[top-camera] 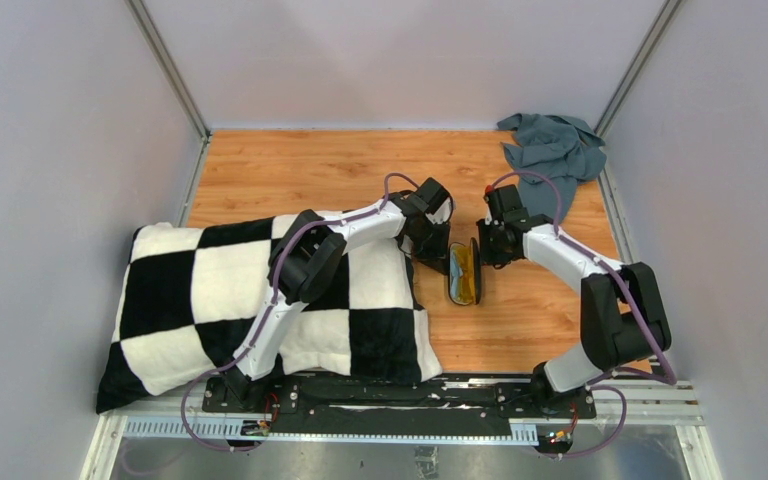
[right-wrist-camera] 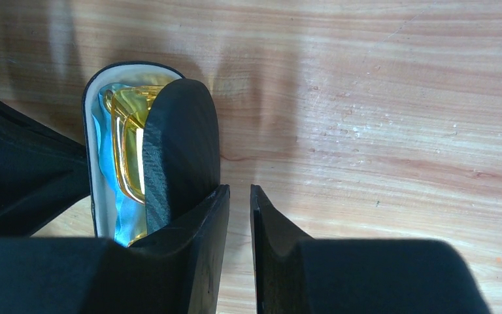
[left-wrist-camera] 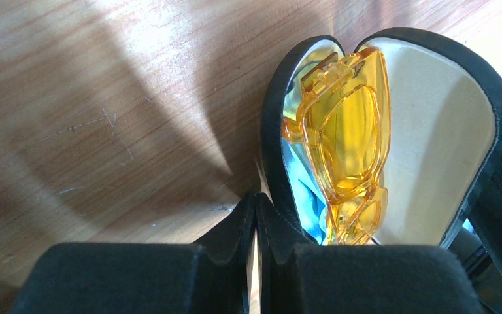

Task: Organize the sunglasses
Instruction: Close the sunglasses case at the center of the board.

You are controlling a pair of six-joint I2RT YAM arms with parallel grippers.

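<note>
Item under inspection: the sunglasses [left-wrist-camera: 343, 144], amber, folded, lying inside the open black case [left-wrist-camera: 271, 131] on top of a light-blue cloth [left-wrist-camera: 301, 190]. The case sits on the wooden table [top-camera: 290, 170], near the middle and between the two arms.

Left gripper [left-wrist-camera: 256, 206]: fingers pressed together with only a hairline between them and nothing held. It is low, just beside the left rim of the case.

Right gripper [right-wrist-camera: 239, 196]: jaws a narrow slit apart, with bare wood showing through the gap and nothing gripped. One finger lies against the outer shell of the raised lid [right-wrist-camera: 183, 144].

Status: the main part looks done, since the glasses are seated in the case with the cloth. What remains, as I judge it, is the closing, because the lid stands partly up and the two halves are not yet together. The right finger is well placed to push it over.

Other items noted: a checkered pillow [top-camera: 210, 290] at the near left, reaching under the left arm and close to the case, and a grey rag [top-camera: 555, 148] in the far right corner, well apart from the work.
</note>
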